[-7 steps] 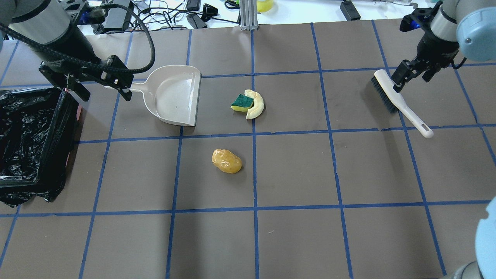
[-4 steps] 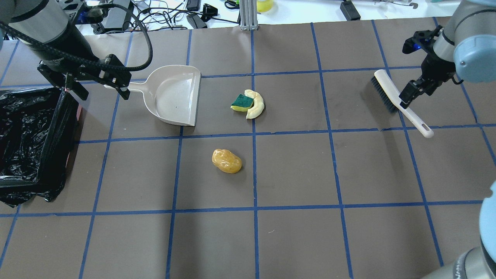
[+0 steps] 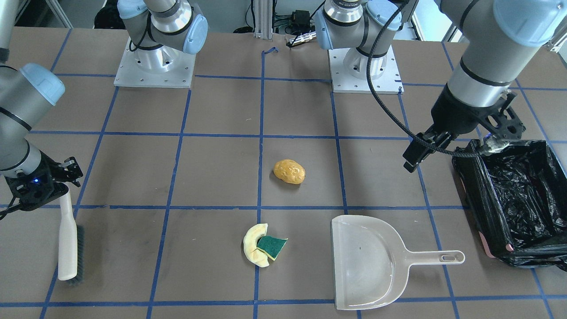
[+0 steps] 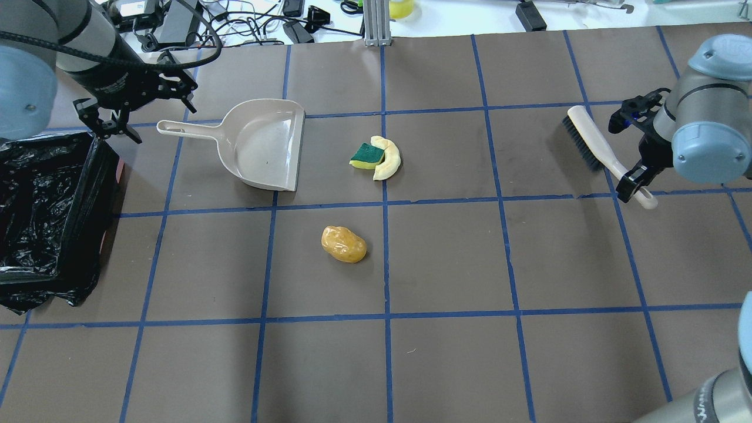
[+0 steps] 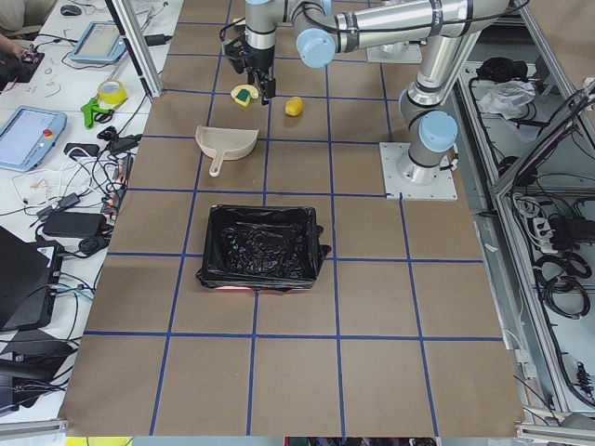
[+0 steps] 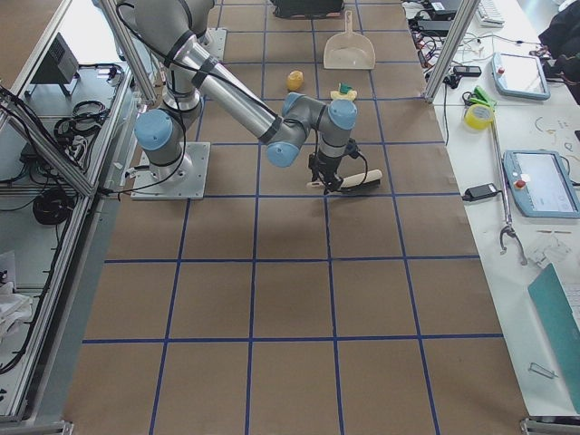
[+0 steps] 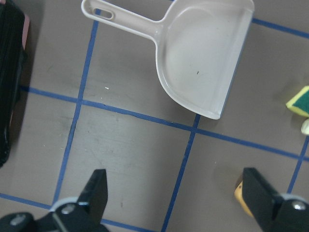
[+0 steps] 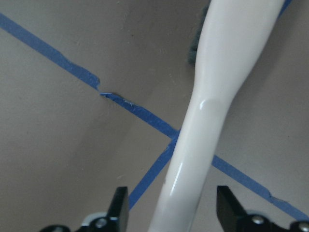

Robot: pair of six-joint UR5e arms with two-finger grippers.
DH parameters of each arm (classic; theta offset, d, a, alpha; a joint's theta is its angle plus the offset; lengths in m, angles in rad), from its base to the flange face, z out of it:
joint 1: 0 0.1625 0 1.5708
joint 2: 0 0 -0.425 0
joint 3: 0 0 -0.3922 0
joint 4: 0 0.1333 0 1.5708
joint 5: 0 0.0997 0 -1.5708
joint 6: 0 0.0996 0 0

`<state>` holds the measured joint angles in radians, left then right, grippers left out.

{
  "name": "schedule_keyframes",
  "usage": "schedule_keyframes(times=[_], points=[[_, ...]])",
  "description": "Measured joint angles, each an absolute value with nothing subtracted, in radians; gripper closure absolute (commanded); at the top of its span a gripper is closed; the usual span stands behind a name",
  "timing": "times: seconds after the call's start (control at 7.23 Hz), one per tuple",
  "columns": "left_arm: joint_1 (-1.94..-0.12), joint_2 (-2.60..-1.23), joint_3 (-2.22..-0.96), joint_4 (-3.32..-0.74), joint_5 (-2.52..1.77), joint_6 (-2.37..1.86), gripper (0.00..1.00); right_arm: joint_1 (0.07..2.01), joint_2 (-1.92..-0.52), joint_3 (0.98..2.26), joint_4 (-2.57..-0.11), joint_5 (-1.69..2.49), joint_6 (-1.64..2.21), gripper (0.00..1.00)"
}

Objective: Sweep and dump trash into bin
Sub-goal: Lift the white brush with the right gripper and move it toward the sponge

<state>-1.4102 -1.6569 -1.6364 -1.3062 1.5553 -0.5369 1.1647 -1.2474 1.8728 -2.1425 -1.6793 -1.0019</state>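
The trash lies on the table: an orange-brown lump [image 4: 343, 244] [image 3: 289, 172], a pale yellow crescent slice [image 4: 390, 158] [image 3: 252, 246] and a green-and-yellow sponge piece [image 4: 367, 155] [image 3: 271, 247] touching the crescent. The black-bagged bin [image 4: 82, 200] [image 3: 469, 195] stands at the table's left end. My left gripper [image 4: 158, 117] [image 7: 176, 193] is open and empty, above the table near the end of the beige dustpan's [image 4: 264, 144] [image 7: 203, 58] handle. My right gripper [image 4: 637, 179] [image 8: 174, 212] is open, fingers astride the white brush's [image 4: 593, 144] [image 8: 212, 96] handle near its end.
Blue tape lines grid the brown table. Cables and devices lie beyond the far edge [image 4: 252, 23]. The dustpan's open mouth faces the sponge and crescent. The brush [image 3: 68, 248] lies flat at the table's right end.
My left gripper has moved toward the dustpan handle and turned. My right gripper has moved along the brush from the head end to the handle's end.
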Motion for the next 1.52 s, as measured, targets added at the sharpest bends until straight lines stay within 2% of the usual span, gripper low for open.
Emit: schedule_keyframes(times=[0.14, 0.69, 0.97, 1.11, 1.38, 1.52], points=[[-1.405, -1.69, -1.651, -1.254, 1.561, -0.679, 0.0, 1.164, -1.248, 1.87, -2.143, -1.68, -0.993, 0.85], [-1.398, -1.843, -1.665, -1.035, 1.62, -0.961, 0.0, 1.181, -1.282, 1.801, -2.047, -1.676, -0.822, 0.85], [-1.396, -1.927, -1.614, -0.987, 1.622, -1.054, 0.02, 1.281, -1.304, 1.725, -1.916, -1.674, -0.621, 0.85], [-1.395, -1.968, -1.588, -0.979, 1.622, -1.095, 0.07, 1.347, -1.302, 1.708, -1.896, -1.674, -0.507, 0.85], [-1.388, -2.03, -1.546, -0.975, 1.634, -1.136, 0.03, 1.488, -1.285, 1.697, -1.888, -1.664, -0.262, 0.86], [-1.381, -2.056, -1.534, -0.972, 1.651, -1.141, 0.03, 1.558, -1.269, 1.695, -1.89, -1.657, -0.135, 0.89]])
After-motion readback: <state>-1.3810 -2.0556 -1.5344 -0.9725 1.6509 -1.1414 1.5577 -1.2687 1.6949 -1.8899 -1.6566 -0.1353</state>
